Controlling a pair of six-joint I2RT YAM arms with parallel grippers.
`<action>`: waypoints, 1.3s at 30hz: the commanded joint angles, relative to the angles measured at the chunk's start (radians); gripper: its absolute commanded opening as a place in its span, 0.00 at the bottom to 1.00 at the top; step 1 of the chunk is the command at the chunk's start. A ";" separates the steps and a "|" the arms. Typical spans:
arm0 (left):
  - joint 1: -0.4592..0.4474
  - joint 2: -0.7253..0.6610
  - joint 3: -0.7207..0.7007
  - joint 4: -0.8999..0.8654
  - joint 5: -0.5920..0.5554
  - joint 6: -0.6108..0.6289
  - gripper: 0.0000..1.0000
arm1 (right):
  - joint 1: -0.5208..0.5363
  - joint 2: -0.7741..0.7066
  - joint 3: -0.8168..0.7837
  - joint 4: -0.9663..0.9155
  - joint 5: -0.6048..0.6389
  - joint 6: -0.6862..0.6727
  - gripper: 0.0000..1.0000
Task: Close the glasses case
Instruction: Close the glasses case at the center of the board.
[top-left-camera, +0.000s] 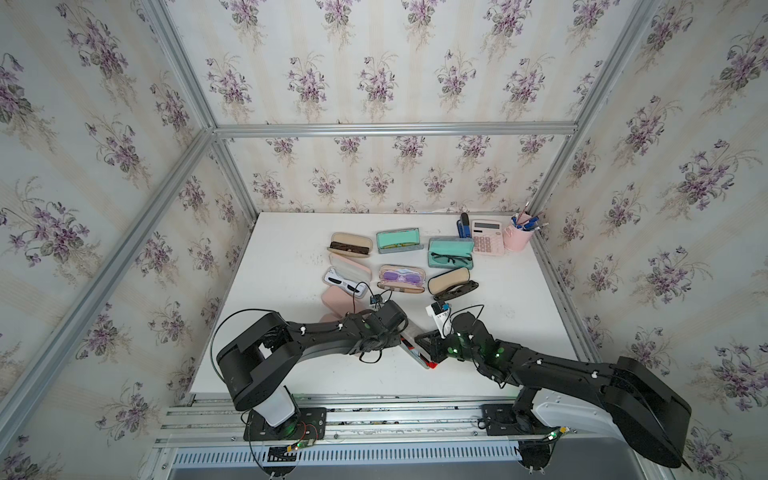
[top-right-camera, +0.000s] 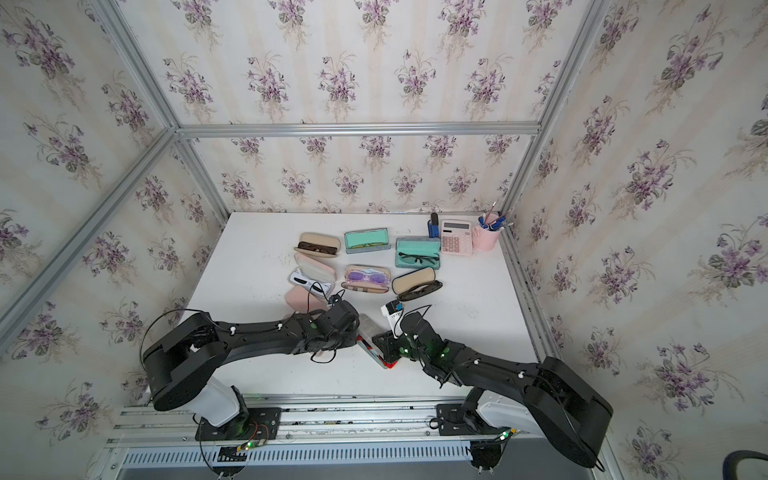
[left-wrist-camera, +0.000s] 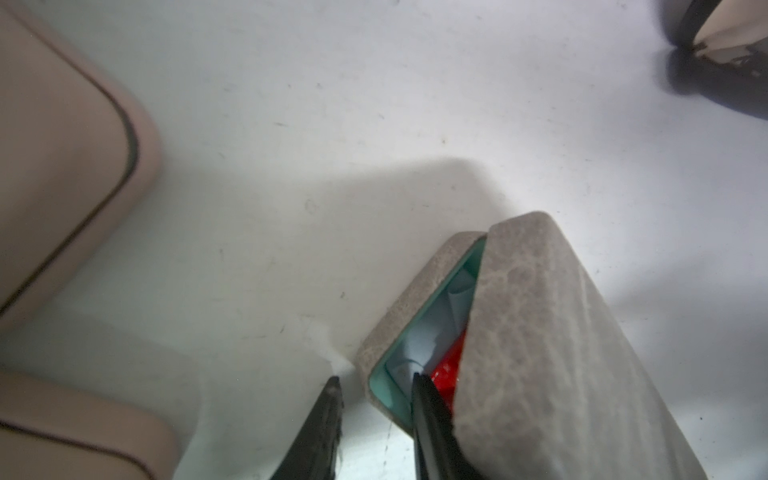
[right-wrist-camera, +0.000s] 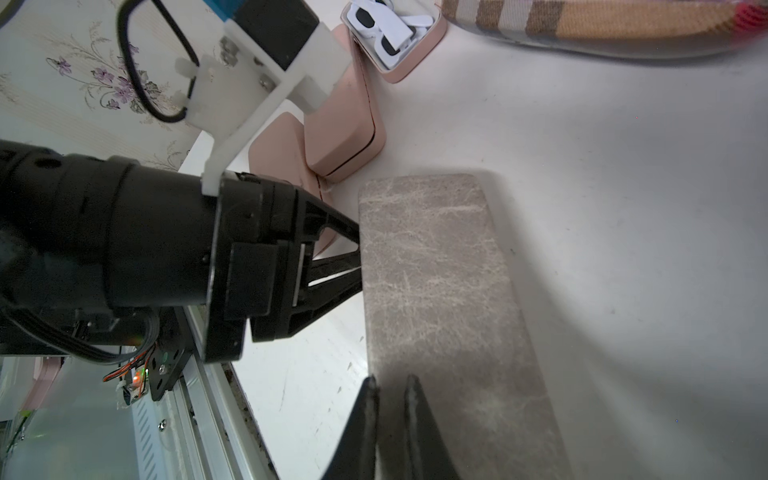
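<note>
The grey glasses case (top-left-camera: 412, 334) (top-right-camera: 369, 330) lies near the table's front, between my two arms. Its lid (left-wrist-camera: 536, 332) stands slightly raised over the teal-lined base (left-wrist-camera: 386, 332). Red glasses (left-wrist-camera: 449, 368) and a pale cloth show through the gap. My left gripper (left-wrist-camera: 376, 380) (right-wrist-camera: 360, 255) is partly open at the case's corner, with one finger under the lid and the other outside the wall. My right gripper (right-wrist-camera: 390, 380) is shut on the edge of the lid (right-wrist-camera: 436, 270), one finger on each side of it.
Two closed pink cases (left-wrist-camera: 62, 166) (top-left-camera: 338, 301) lie just left of the grey case. Several open cases with glasses (top-left-camera: 401, 279) fill the table's middle and back. A calculator (top-left-camera: 487, 237), a pink pen cup (top-left-camera: 517, 237) and a stapler (top-left-camera: 463, 226) stand at the back right.
</note>
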 joint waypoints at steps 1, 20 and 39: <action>0.000 0.003 -0.007 -0.062 0.029 0.003 0.32 | 0.006 0.020 -0.008 -0.155 0.015 -0.001 0.14; -0.001 -0.001 -0.010 -0.058 0.031 0.001 0.32 | 0.047 0.061 -0.020 -0.121 0.035 0.019 0.14; -0.005 -0.029 -0.064 0.015 0.046 -0.030 0.32 | 0.106 0.149 0.003 -0.105 0.085 0.028 0.15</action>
